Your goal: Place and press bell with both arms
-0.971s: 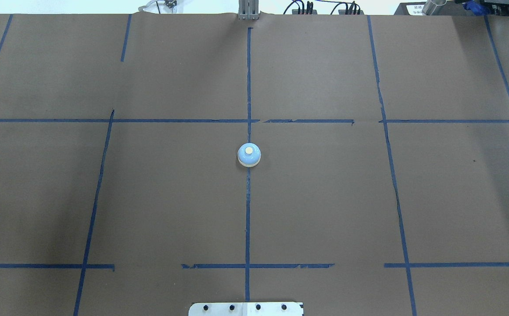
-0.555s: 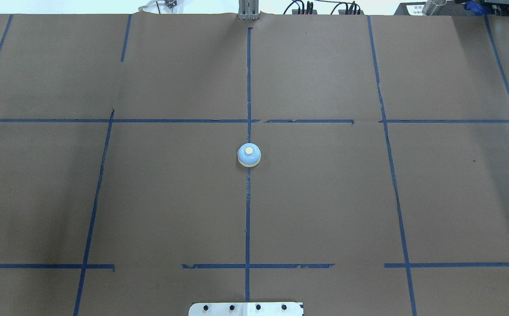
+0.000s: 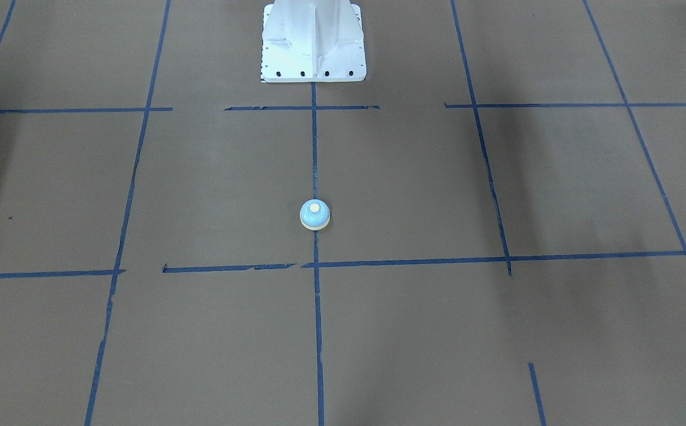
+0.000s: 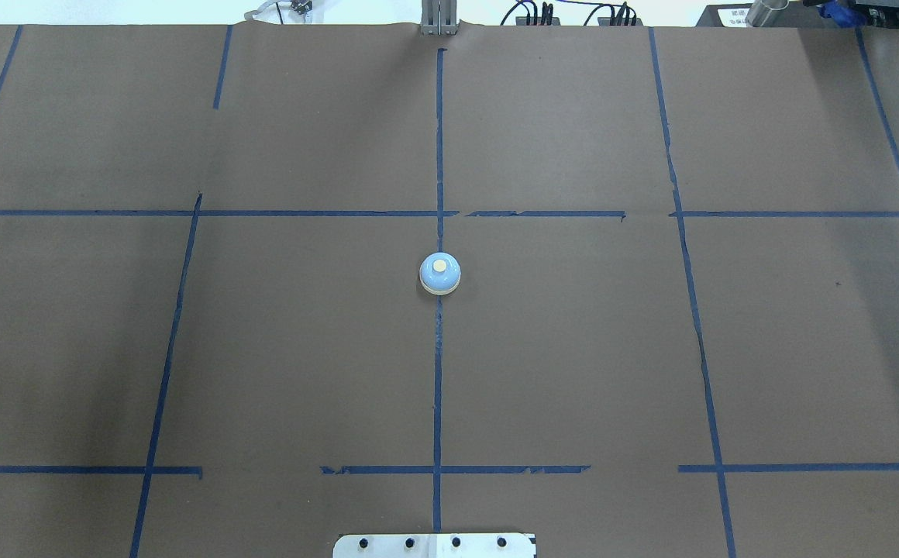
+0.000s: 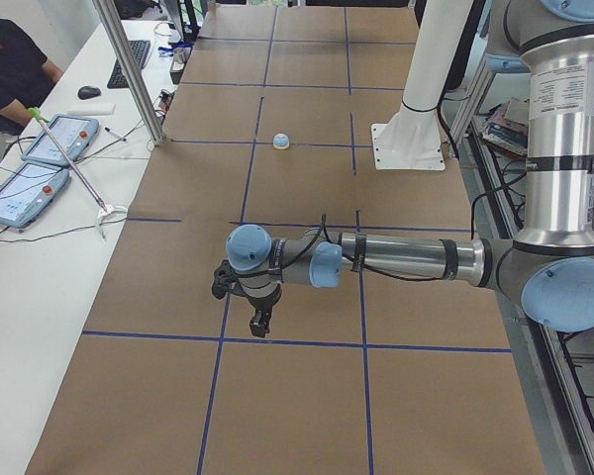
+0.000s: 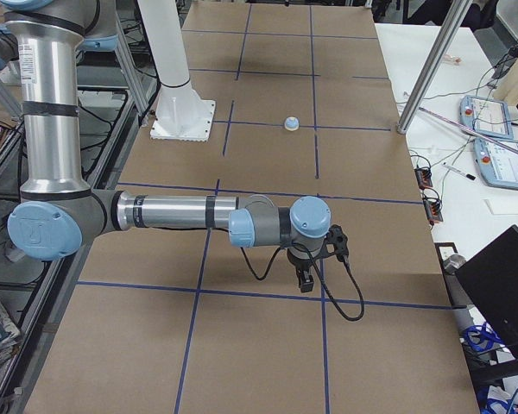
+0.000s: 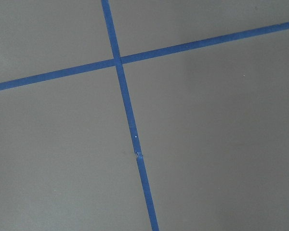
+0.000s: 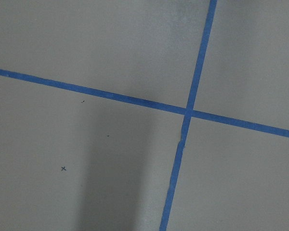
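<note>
The light-blue bell (image 4: 440, 274) with a cream button stands upright on the centre tape line of the brown table; it also shows in the front view (image 3: 314, 214) and, small, in both side views (image 5: 282, 142) (image 6: 291, 124). My left gripper (image 5: 260, 322) hangs over a tape crossing far out on the left end of the table. My right gripper (image 6: 304, 280) hangs likewise over the right end. Both point down, well away from the bell, and I cannot tell whether they are open or shut. Both wrist views show only brown paper and blue tape.
The white fixed pedestal (image 3: 313, 41) stands at the robot's side of the table, in line with the bell. Blue tape lines (image 4: 439, 387) grid the brown paper. A side table with tablets (image 5: 30, 168) and a seated person lies beyond the far edge.
</note>
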Available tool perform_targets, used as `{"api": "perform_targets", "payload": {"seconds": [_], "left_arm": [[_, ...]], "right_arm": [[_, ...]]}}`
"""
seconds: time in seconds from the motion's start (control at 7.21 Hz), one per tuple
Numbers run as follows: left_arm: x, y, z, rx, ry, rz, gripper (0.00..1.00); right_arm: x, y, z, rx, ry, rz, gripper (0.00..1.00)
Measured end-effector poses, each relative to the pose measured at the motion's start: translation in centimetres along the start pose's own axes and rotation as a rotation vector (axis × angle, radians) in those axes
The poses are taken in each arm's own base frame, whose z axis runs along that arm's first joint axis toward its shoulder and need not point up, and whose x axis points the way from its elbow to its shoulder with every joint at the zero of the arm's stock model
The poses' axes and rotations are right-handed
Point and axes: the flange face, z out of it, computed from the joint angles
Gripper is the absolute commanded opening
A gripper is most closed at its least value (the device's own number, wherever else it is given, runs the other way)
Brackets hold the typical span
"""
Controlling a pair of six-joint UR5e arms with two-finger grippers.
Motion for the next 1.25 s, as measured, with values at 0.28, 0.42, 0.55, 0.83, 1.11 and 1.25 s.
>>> {"api": "perform_targets", "payload": {"seconds": [0.28, 0.42, 0.55, 0.83, 1.11, 1.25], "left_arm": [[-0.6, 0.1, -0.4, -0.008, 0.001, -0.113, 1.0], [-1.5, 0.7, -1.0, -0.007, 0.001, -0.16, 1.0], [-2.5, 1.2, -1.7, 0.003, -0.002, -0.194, 1.0], [-4.0, 1.9, -2.3, 0.017, -0.008, -0.227, 1.0], [-4.1, 2.0, -2.3, 0.026, -0.011, -0.216, 1.0], [-4.4, 2.1, -2.1, 0.028, -0.015, -0.199, 1.0]], "right_arm": [[-0.4, -0.3, 0.5, -0.012, 0.002, -0.007, 1.0], [-0.5, -0.3, 0.7, -0.017, 0.003, -0.008, 1.0], [-0.4, -0.2, 0.9, -0.021, 0.003, -0.007, 1.0], [-0.3, 0.1, 1.0, -0.022, 0.0, -0.005, 1.0], [-0.4, 0.4, 0.9, -0.021, -0.002, -0.005, 1.0], [-0.5, 0.5, 0.8, -0.017, -0.003, -0.008, 1.0]]}}
